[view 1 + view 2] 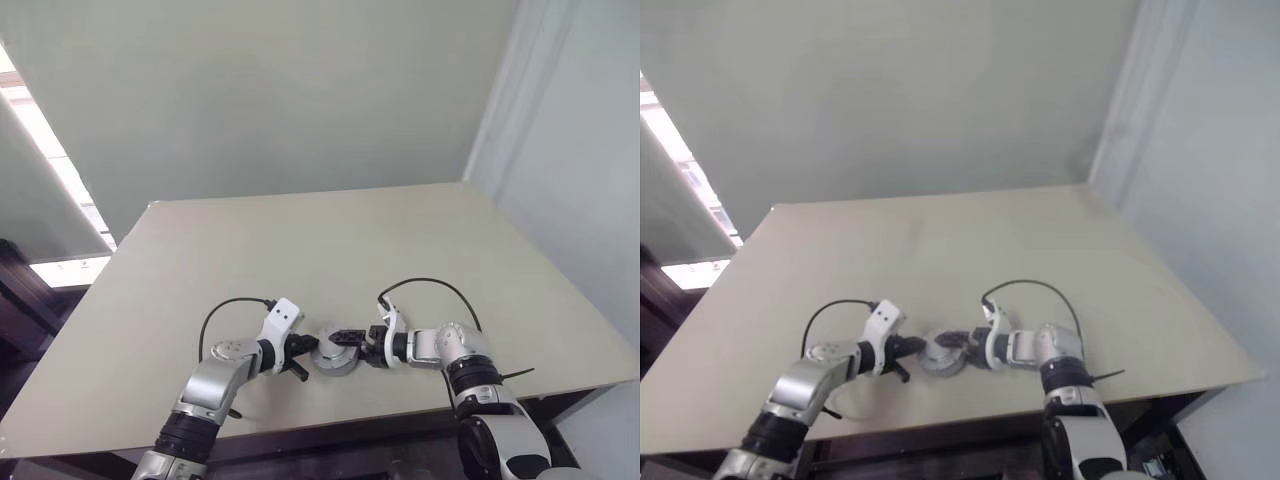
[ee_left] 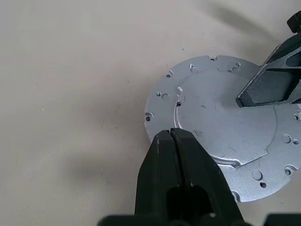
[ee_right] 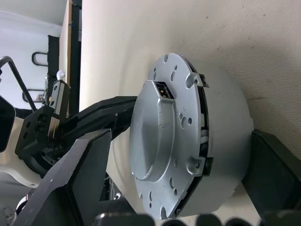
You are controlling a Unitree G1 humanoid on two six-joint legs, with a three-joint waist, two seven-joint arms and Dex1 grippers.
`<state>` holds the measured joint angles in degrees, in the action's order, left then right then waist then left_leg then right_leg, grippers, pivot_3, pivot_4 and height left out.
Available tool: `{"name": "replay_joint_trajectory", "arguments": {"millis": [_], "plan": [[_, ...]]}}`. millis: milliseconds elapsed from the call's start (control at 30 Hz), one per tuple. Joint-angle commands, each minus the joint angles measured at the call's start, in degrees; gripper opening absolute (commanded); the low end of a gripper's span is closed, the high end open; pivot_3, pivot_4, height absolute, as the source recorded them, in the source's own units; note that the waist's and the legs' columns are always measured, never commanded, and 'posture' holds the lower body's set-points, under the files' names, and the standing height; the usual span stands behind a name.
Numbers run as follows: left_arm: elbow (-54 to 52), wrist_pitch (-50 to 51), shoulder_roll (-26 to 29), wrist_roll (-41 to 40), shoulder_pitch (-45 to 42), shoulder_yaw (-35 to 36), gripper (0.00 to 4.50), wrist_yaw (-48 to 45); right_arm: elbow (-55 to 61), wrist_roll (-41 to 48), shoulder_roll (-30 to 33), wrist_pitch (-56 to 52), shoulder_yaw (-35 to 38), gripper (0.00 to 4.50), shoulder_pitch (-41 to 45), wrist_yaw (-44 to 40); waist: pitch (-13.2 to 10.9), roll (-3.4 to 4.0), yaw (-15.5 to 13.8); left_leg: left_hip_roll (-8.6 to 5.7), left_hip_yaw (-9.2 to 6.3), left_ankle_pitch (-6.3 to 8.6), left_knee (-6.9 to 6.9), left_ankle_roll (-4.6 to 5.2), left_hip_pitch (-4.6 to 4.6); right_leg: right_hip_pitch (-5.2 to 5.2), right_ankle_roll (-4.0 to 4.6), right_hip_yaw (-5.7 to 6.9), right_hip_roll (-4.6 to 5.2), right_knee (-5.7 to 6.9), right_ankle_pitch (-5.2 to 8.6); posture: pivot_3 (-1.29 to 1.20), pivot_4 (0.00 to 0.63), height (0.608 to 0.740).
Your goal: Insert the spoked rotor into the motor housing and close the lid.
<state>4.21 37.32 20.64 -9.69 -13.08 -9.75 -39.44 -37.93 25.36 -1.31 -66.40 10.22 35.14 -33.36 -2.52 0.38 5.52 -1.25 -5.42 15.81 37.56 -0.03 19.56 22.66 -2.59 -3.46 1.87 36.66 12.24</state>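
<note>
Left eye view takes in a plain pale wall (image 1: 300, 90) behind the work area, with a lighter panel (image 1: 570, 150) running down the right side of the room and a bright strip of light (image 1: 50, 150) along the left edge. Below the wall lies the bench (image 1: 300, 260), a broad beige top, matte and bare over most of its surface, marked by a few tiny dark specks in the left wrist view. Near the front edge of the bench, between the two arms, sits a round silver-grey assembly: the motor housing (image 3: 225, 141) as a smooth-walled drum, with the lid (image 2: 221, 122) seated on top of it, a flat grey plate with small holes and a notched rim. The right end effector (image 1: 347, 345) reaches in from the right with its two black fingers spread wide on opposite sides of the drum; the right wrist view shows one finger (image 3: 277, 174) pressed against the housing wall and the other just beside the lid's face. The left end effector (image 1: 306, 346) comes from the left with its fingers (image 2: 176, 160) clenched together, their joined tip resting at the lid's rim.
</note>
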Motion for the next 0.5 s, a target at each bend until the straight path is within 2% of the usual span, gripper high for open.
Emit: {"name": "replay_joint_trajectory", "arguments": {"millis": [33, 167, 233, 500], "plan": [[0.47, 0.31, -1.55, -0.29, 0.39, -2.81, 0.0, -0.97, 0.23, 0.76, -1.76, 0.59, -1.03, 3.72, -0.2, 0.29, 0.0, 0.0, -0.05, 0.0, 0.0, 0.0, -0.01, 0.0, 0.01, 0.01, -0.01, 0.0, 0.0, 0.0, 0.0, 0.0, 0.0, 0.74], [0.67, 0.12, -1.54, -0.18, 0.28, -2.8, 0.0, -1.03, 0.62, 0.71, -1.73, 1.77, -1.59, 2.45, -0.47, -0.25, -0.01, 0.06, -0.05, -0.02, 0.02, 0.0, -0.05, 0.0, 0.05, 0.06, -0.05, -0.02, 0.02, -0.03, -0.02, 0.0, 0.0, 0.74], [0.59, 0.13, -1.57, -0.09, 0.33, -2.79, 0.0, -1.1, 1.17, 0.71, -1.62, 2.14, -2.33, 2.31, -0.74, -1.19, -0.01, 0.06, -0.1, -0.02, -0.01, 0.0, -0.04, 0.01, 0.03, 0.03, -0.05, 0.0, 0.02, -0.02, -0.03, 0.0, 0.0, 0.74], [0.59, 0.0, -1.67, 0.11, 0.49, -2.73, 0.0, -1.2, 1.46, 1.06, -1.69, 1.16, -2.32, 2.29, -0.9, -1.55, -0.01, 0.07, -0.08, -0.02, -0.01, 0.0, -0.02, 0.0, 0.02, 0.02, 0.0, 0.0, 0.02, -0.02, 0.01, 0.0, 0.0, 0.74]]}}
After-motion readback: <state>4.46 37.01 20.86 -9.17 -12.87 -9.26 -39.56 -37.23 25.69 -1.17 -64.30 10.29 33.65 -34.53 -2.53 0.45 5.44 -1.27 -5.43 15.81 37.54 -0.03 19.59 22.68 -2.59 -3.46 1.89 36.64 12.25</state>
